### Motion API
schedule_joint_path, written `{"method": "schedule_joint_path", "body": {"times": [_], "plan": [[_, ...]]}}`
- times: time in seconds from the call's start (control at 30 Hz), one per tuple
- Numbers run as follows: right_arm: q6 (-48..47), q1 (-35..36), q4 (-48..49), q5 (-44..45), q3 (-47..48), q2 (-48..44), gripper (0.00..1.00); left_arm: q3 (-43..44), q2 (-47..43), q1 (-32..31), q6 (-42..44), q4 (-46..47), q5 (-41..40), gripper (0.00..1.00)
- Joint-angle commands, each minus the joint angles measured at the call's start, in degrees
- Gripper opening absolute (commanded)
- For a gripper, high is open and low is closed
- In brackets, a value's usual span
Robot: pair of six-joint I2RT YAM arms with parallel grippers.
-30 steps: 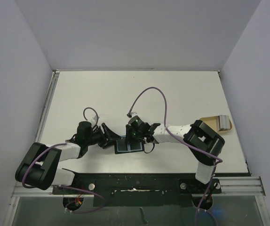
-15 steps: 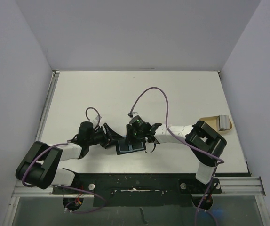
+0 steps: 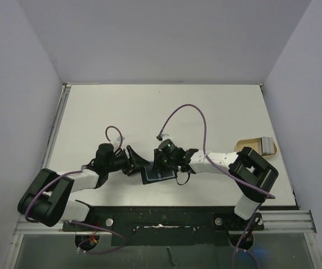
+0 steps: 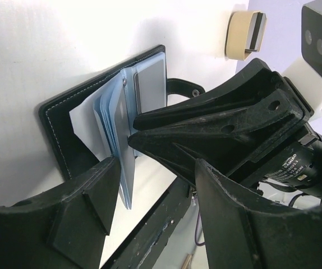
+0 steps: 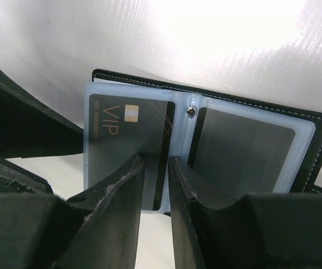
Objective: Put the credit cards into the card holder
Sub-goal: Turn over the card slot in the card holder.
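Observation:
The black card holder (image 3: 157, 175) lies open on the table between both grippers, its pale blue sleeves spread (image 5: 318, 120). A dark grey "VIP" credit card (image 5: 127, 134) sits in the left sleeve and another grey card (image 5: 239, 151) in the right one. My right gripper (image 5: 155, 159) points down at the VIP card, jaws nearly together with a narrow gap, tips on the sleeve (image 3: 164, 164). My left gripper (image 4: 161, 224) is open at the holder's left edge (image 3: 140, 162), one finger (image 4: 93, 207) beside the raised sleeves. One more grey card (image 3: 268, 147) lies in the tray.
A tan shallow tray (image 3: 249, 144) sits at the right edge of the table, behind the right arm's elbow; it also shows in the left wrist view (image 4: 239, 28). Purple cables loop over both arms. The black base rail runs along the near table edge.
Both grippers have shifted a little to the right, and the card holder has slid and tilted slightly with them. The right arm's cable loop has swung right.

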Motion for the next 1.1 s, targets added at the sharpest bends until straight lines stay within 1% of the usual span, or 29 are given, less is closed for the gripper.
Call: {"method": "schedule_joint_path", "body": {"times": [0.0, 0.23, 0.4, 0.6, 0.73, 0.9, 1.07], "plan": [[-0.8, -0.3, 2.3, 1.0, -0.8, -2.6, 0.24, 2.5, -0.9, -1.0, 0.3, 2.1, 0.4, 0.55], [-0.7, -0.4, 3.6, 0.0, -1.2, -1.9, 0.19, 4.3, 1.0, -3.4, 0.4, 2.1, 0.3, 0.55], [-0.7, -0.3, 3.9, -0.1, -1.3, -2.0, 0.19, 5.4, 1.6, -4.4, 1.0, 0.9, -1.0, 0.55], [-0.7, -0.4, 3.6, 0.4, -1.5, -2.6, 0.25, 6.6, 2.7, -4.9, 2.3, -1.0, -2.8, 0.55], [-1.0, -0.4, 2.9, 1.3, -1.8, -3.9, 0.27, 7.1, 2.8, -5.1, 2.6, -1.9, -3.3, 0.55], [-1.6, -0.4, 0.4, 3.1, -1.8, -6.9, 0.33, 7.7, 1.8, -5.6, 3.2, -4.0, -4.5, 0.55], [-2.8, -0.5, -3.3, 5.9, -1.5, -10.0, 0.35, 8.2, 0.9, -5.8, 2.6, -4.1, -4.6, 0.55]]}}
